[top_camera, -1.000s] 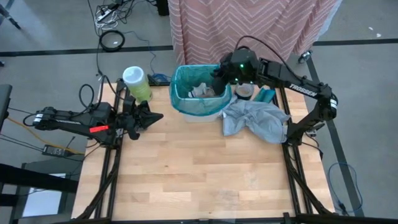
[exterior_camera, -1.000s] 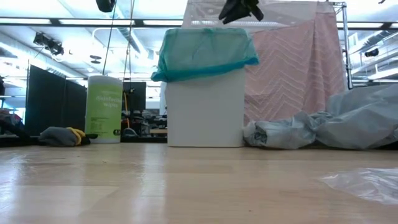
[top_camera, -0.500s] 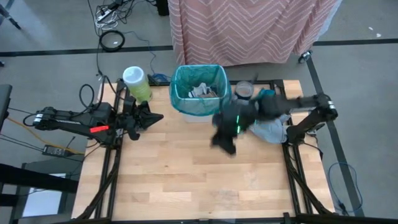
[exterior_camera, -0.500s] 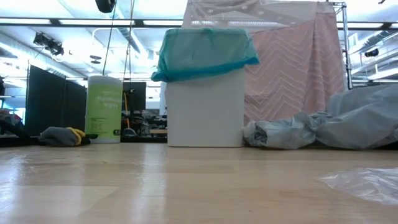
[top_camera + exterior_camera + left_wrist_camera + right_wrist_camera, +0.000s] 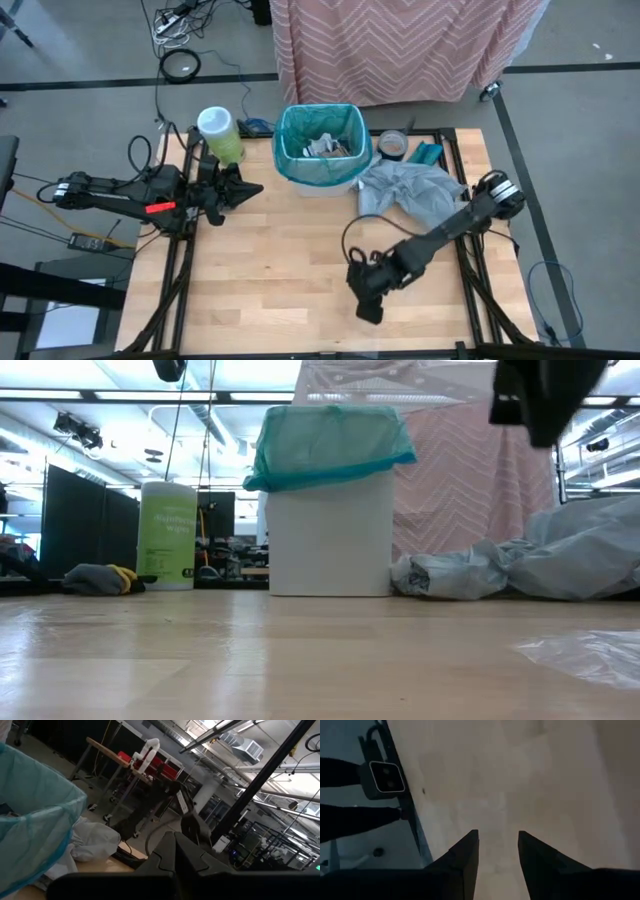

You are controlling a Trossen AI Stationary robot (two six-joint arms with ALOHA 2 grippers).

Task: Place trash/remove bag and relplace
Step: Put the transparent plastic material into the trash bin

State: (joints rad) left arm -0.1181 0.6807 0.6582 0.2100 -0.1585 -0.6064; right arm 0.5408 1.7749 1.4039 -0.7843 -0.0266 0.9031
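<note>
A: What could go wrong?
B: The right end effector (image 5: 367, 308) hangs low over the tabletop (image 5: 270, 280), fingers parted, empty; it could strike wood.
A: Count?
B: One bin (image 5: 322, 180), one teal bag (image 5: 292, 152) lining it, trash (image 5: 325, 146) inside, one grey bag (image 5: 415, 193). Left end effector (image 5: 250, 187) shut, parked.
</note>
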